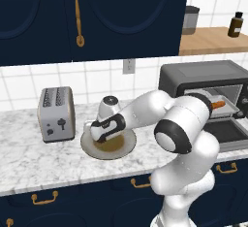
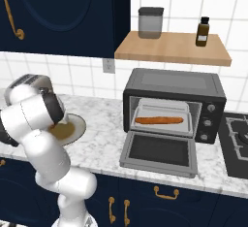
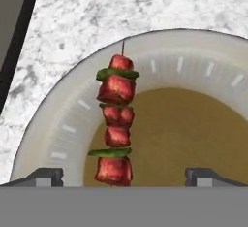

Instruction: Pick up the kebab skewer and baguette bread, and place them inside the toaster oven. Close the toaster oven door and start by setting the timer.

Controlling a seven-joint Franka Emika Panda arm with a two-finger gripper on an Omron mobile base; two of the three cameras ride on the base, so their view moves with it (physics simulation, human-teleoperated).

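Observation:
The kebab skewer [image 3: 115,129], with red meat chunks and green pieces, lies on the left part of a round plate [image 3: 63,124] with a brown centre. My gripper [image 3: 125,177] hangs open just above the plate, and the skewer's near end lies between its fingertips [image 3: 46,176], closer to the left one. From the left base view my hand [image 1: 107,126] hovers low over the plate [image 1: 123,148]. The baguette bread [image 2: 159,120] lies on the tray inside the toaster oven [image 2: 174,83]. The toaster oven door [image 2: 160,151] is dropped open, flat toward the counter's front.
A silver two-slot toaster [image 1: 55,113] stands left of the plate. A wooden shelf [image 2: 169,49] above the oven carries a jar [image 2: 150,22] and a brown bottle [image 2: 202,31]. A stove [image 2: 236,141] sits right of the oven. Dark cabinets hang overhead.

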